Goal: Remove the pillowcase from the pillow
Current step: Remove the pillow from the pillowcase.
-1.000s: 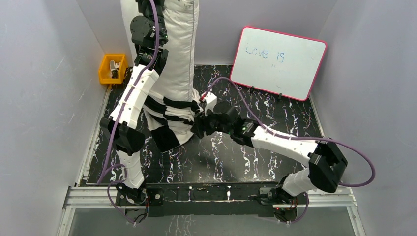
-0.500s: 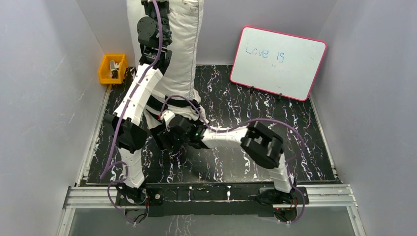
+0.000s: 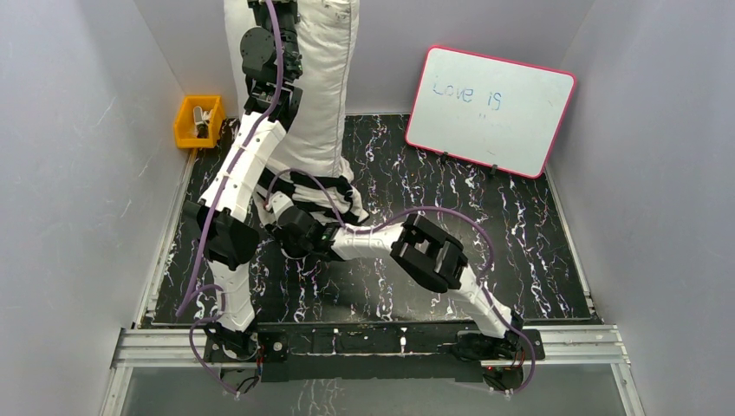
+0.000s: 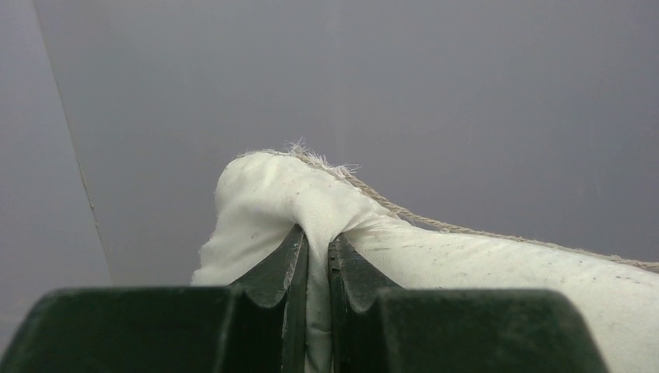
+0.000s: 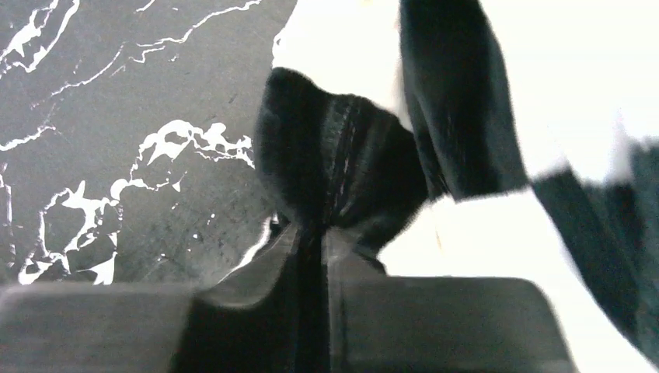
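Left pincer (image 4: 317,238) pinches the pillow (image 4: 474,268) corner high; right pincer (image 5: 313,238) grips the pillowcase (image 5: 342,155): best drawn down steadily, nearward.

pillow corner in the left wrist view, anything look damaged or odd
Yes: the pillow has a frayed seam at its corner tip, with loose threads sticking up just above where the left end effector pinches it.
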